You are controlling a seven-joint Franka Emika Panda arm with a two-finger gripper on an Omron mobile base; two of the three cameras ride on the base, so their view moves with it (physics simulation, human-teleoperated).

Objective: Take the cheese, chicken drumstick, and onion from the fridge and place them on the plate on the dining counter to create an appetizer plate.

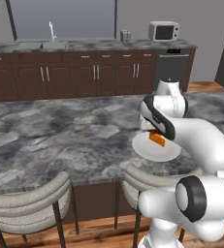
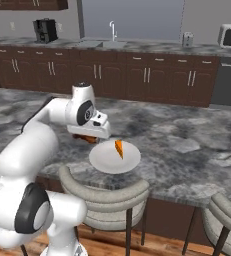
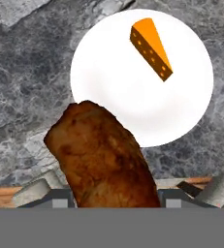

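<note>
While the jaws grip the chicken drumstick just left of the plate, cheese lying on it, grey marbled tabletop beneath, stools at near edge.

Dark brown cabinets beneath a sink, microwave alongside, wood floor

Both base views look forward and down from behind the arm, sharing the round flat white plate; the hand view hangs close above it.
</note>
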